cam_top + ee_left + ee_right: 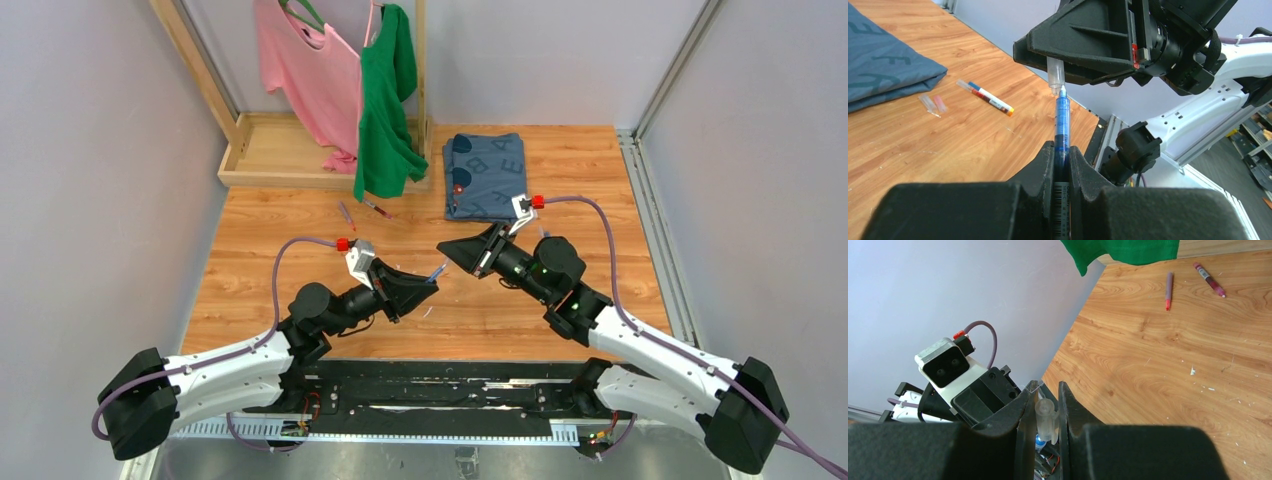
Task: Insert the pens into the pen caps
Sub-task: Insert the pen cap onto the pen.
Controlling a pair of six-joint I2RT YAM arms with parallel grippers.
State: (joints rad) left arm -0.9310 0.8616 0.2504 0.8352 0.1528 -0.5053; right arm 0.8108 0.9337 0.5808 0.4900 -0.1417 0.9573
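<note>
The step in hand is the mating of one pen with one cap, held in the air on the arm-base side of the folded blue-grey lettered cloth (pixel 485 175). The left gripper (pixel 1062 152) is clamped on the barrel of a blue translucent stick pen (pixel 1062 117), its pale tip pointing up and out. The right gripper (pixel 1046 392) is pinched on a short clear plastic cap (pixel 1055 75), mouth facing the pen. In the left wrist view the tip sits right at the cap's mouth, roughly in line and barely entered, if at all. The next move looks to be a straight push along the pen's axis, with both grips kept firm so that neither piece slips or tilts. A white-barrelled pen (pixel 990 98), a loose clear cap (pixel 928 104) and a pinkish cap (pixel 939 102) lie just off the cloth's edge; a purple pen (pixel 1168 290) and a dark red pen (pixel 1209 279) lie to the cloth's left, both uncapped.
</note>
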